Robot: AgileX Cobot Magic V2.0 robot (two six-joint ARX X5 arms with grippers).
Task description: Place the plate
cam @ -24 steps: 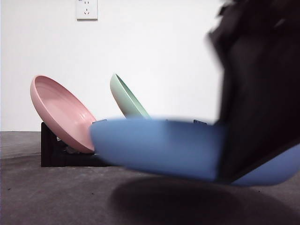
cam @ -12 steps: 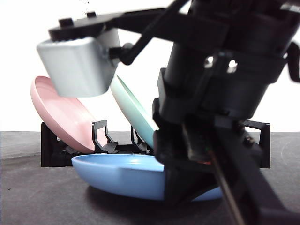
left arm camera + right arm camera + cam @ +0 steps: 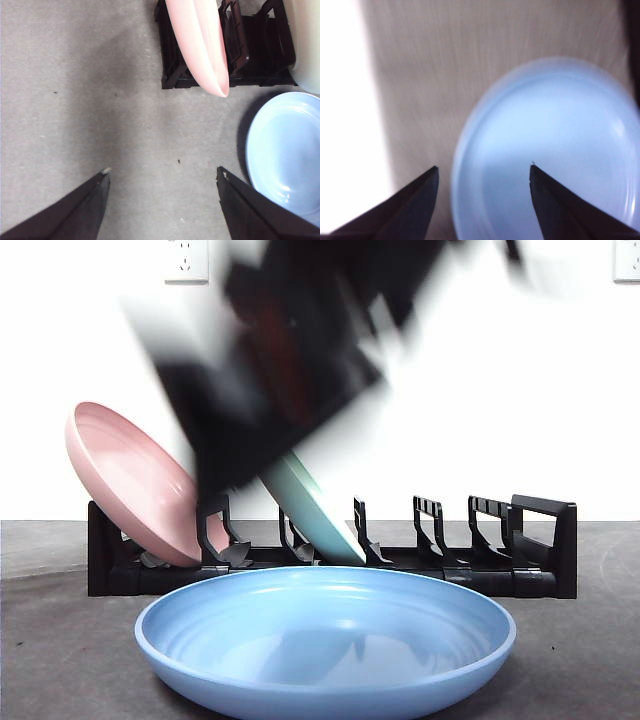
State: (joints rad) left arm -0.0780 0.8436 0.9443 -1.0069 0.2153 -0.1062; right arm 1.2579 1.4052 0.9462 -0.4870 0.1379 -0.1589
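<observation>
Grey desk (image 3: 75,100) is carrying the blue plate (image 3: 325,640) flat, just in front of the rack (image 3: 540,550), both hands are hanging released, so you're wanting the right hand (image 3: 482,172) moving clear of its rim, leaving it flat.

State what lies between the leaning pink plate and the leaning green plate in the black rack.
In the front view, only two upright black rack dividers stand between the pink plate and the green plate; no plate fills that gap.

Lab-like bench: bare white wall (image 3: 560,390), grey tabletop (image 3: 75,100).
</observation>
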